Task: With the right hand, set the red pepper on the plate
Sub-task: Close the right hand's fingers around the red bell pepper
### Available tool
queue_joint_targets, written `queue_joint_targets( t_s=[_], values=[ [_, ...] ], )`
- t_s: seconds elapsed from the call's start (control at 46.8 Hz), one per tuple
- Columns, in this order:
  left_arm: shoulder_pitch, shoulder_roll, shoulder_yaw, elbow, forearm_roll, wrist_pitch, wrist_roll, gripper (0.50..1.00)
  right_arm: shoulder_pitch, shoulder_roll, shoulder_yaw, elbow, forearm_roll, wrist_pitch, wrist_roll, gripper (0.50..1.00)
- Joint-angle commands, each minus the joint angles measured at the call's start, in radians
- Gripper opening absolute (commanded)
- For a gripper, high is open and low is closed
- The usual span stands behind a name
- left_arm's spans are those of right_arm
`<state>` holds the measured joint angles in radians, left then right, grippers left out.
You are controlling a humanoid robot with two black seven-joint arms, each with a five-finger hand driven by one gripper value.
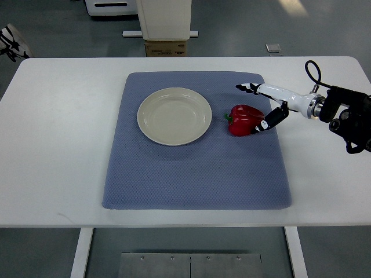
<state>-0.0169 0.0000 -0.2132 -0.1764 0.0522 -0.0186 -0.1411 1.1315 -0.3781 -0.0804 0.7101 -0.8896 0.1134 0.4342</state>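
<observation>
- Top view shows a glossy red bell pepper lying on its side on a blue-grey textured cloth mat, nearer the mat's right edge and far edge than its centre.
- Its long axis runs left to right, stem end pointing left toward a round cream ceramic plate, which sits apart from it on the mat's far-left part.
- A white-and-black right hand reaches in over the white tabletop, fingers spread above the pepper's far right, thumb touching its right end; no grip closed.
</observation>
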Motion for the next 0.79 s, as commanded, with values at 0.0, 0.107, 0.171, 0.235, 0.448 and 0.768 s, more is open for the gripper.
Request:
queue_joint_targets(
  t_s=[0.0,0.107,0.171,0.235,0.448,0.768],
  values=[
    [0.0,0.0,0.0,0.0,0.0,0.0,0.0,1.0,-0.001,0.001,-0.001,0.0,0.0,0.0,0.0,0.985],
    [0.0,0.0,0.0,0.0,0.0,0.0,0.0,1.0,-0.001,0.004,-0.002,0.0,0.0,0.0,0.0,0.973],
    [0.002,0.0,0.0,0.0,0.0,0.0,0.0,1.0,-0.002,0.005,-0.002,0.0,0.0,0.0,0.0,0.97],
    [0.0,0.0,0.0,0.0,0.0,0.0,0.0,1.0,-0.002,0.005,-0.007,0.0,0.0,0.0,0.0,0.958],
    [0.0,0.0,0.0,0.0,0.0,0.0,0.0,1.0,-0.004,0.011,-0.007,0.0,0.0,0.0,0.0,0.92],
    [0.0,0.0,0.0,0.0,0.0,0.0,0.0,1.0,-0.007,0.013,-0.01,0.0,0.0,0.0,0.0,0.889]
  ],
)
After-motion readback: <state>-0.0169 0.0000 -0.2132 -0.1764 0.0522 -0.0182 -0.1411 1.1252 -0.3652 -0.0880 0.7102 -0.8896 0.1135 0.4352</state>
